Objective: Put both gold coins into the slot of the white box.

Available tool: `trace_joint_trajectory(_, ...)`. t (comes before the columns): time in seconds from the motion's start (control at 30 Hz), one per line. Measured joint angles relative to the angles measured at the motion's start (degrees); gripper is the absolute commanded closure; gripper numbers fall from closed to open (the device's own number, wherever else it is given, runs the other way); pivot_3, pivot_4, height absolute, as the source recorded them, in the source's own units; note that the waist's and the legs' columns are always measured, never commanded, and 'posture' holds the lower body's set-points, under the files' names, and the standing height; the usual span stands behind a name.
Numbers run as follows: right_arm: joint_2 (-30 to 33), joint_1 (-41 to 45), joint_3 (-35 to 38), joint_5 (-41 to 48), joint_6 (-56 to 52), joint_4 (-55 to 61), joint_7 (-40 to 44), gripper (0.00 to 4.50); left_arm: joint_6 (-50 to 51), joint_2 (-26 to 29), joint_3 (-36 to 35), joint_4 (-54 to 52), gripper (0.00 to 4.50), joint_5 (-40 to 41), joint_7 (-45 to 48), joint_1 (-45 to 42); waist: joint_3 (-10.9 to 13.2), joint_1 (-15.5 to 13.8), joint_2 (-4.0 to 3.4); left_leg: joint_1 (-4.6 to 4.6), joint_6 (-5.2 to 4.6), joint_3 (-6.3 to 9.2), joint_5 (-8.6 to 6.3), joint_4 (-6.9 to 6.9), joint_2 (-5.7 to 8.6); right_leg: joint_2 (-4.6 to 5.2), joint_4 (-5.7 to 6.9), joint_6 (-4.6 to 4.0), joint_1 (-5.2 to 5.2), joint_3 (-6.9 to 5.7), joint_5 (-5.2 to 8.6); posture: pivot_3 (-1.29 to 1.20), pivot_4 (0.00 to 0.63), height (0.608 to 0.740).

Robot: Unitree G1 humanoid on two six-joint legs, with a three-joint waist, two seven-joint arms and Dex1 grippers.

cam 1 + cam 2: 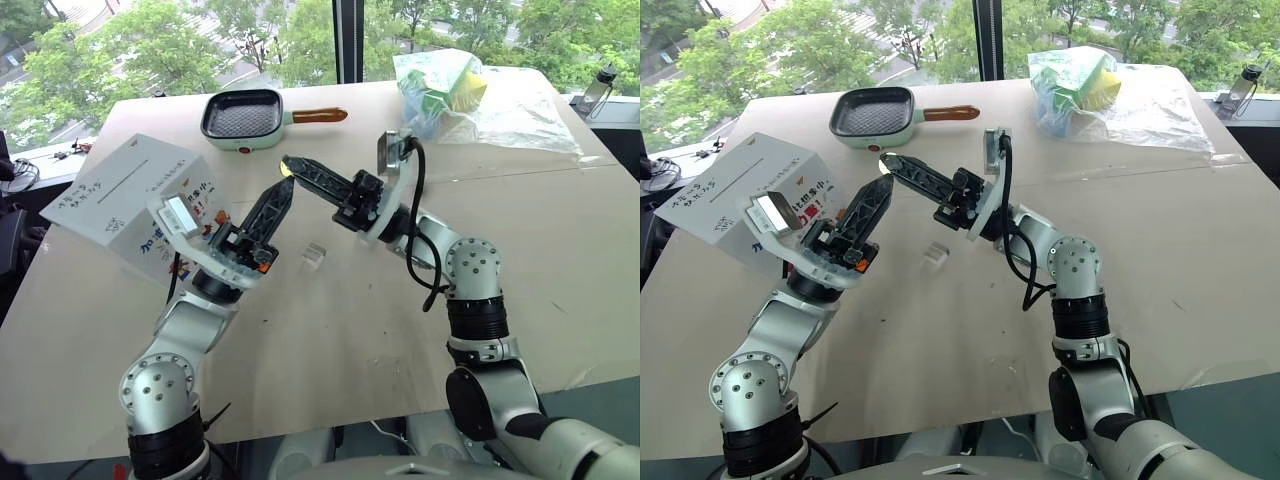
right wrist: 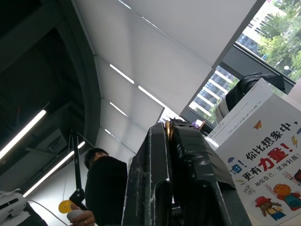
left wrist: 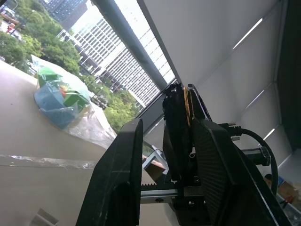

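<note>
My right gripper [image 1: 289, 163] points left above the table, shut on a gold coin [image 3: 186, 101] whose thin yellow edge shows between its fingertips [image 2: 162, 141]. My left gripper [image 1: 284, 187] rises from below to meet it. Its two fingers [image 3: 117, 179] stand apart on either side of the right gripper's tip, so the coin sits between them. The white box [image 1: 110, 205] stands at the table's left edge, just left of my left arm, its cartoon side facing me. The slot [image 1: 125, 176] is a thin dark line across its white top.
A small clear plastic holder [image 1: 315, 254] lies on the table below the grippers. A mint-green pan [image 1: 243, 118] with an orange handle sits at the back. A plastic bag [image 1: 445, 90] of colourful things lies back right. A person [image 2: 103, 188] shows in my right wrist camera.
</note>
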State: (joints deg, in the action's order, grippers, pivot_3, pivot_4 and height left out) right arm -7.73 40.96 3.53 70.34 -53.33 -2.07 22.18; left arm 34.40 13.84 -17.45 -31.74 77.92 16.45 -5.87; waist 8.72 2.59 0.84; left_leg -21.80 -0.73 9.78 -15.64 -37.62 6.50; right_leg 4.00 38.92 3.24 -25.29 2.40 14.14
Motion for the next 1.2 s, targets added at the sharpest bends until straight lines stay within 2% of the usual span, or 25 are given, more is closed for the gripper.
trace_joint_trajectory(0.07, 0.00, 0.00, -0.18, -0.02, 0.23, 0.00, -0.02, 4.50, -0.24, 0.16, 0.26, -0.02, 4.47, 0.59, 1.11, -0.16, 0.00, 0.00, 0.00, 0.00, 0.00, 0.00, 0.00, 0.00, 0.00, 0.00, 0.00, 0.00, 0.00, 0.01, 0.00, 0.00, 0.150, 0.736)
trace_joint_trajectory(0.63, 0.03, 0.00, -0.74, 1.51, 0.83, 0.77, -0.03, 4.50, -2.49, 0.20, 1.21, 0.06, 4.47, 3.39, 2.18, -0.33, 0.00, -0.02, 0.00, 0.00, 0.00, 0.00, 0.00, 0.00, 0.00, 0.00, -0.01, 0.00, 0.00, 0.01, 0.00, 0.00, 0.150, 0.736)
trace_joint_trajectory(0.67, 0.04, 0.00, -0.77, 1.59, 0.82, 0.79, 0.00, 3.79, -2.63, 0.20, 1.26, 0.06, 4.50, 3.41, 2.21, -0.36, 0.00, -0.02, 0.00, 0.00, 0.00, 0.00, 0.00, 0.00, 0.00, 0.00, -0.01, 0.00, 0.00, 0.01, 0.00, 0.00, 0.150, 0.736)
trace_joint_trajectory(0.7, 0.04, 0.00, -0.84, 1.71, 0.78, 0.87, 0.10, 3.56, -2.70, 0.21, 1.26, 0.15, 4.50, 3.40, 2.16, -0.37, 0.00, -0.02, 0.00, 0.00, 0.00, 0.00, 0.00, 0.00, 0.00, 0.00, -0.01, 0.00, 0.00, 0.01, 0.00, 0.00, 0.150, 0.736)
trace_joint_trajectory(0.8, 0.04, 0.00, -1.03, 2.22, 0.40, 1.17, 0.37, 2.04, -2.89, 0.21, 1.26, 1.05, 4.50, 3.35, 2.04, -0.37, 0.00, -0.02, 0.00, -0.01, 0.00, 0.01, 0.00, 0.00, 0.00, 0.00, -0.01, 0.00, 0.00, 0.00, 0.00, 0.00, 0.150, 0.736)
trace_joint_trajectory(0.87, 0.04, 0.00, -1.48, 2.28, 0.18, 1.16, -0.21, 1.27, -2.97, 0.21, 1.33, 1.20, 4.50, 3.34, 2.04, -0.47, 0.00, -0.01, 0.00, -0.01, 0.00, 0.00, 0.00, 0.00, 0.00, 0.00, -0.02, 0.00, 0.00, 0.01, 0.00, 0.00, 0.150, 0.736)
trace_joint_trajectory(1.13, 0.04, 0.00, -2.02, 2.50, -0.02, 1.15, -0.30, 1.27, -3.61, 0.48, 1.77, 1.29, 4.50, 3.28, 2.03, -0.61, 0.00, -0.05, 0.00, -0.01, 0.00, 0.01, 0.00, 0.00, 0.00, 0.00, -0.02, 0.00, 0.00, 0.00, 0.00, 0.00, 0.150, 0.736)
trace_joint_trajectory(1.2, 0.07, 0.00, -2.02, 2.18, 0.64, 1.15, -0.24, 1.27, -3.65, 2.73, 1.49, 1.23, 4.50, 2.98, 1.83, -0.81, 0.00, -0.04, 0.00, -0.01, 0.00, 0.03, 0.00, 0.00, 0.00, -0.01, -0.01, 0.00, -0.01, -0.01, 0.00, 0.00, 0.150, 0.736)
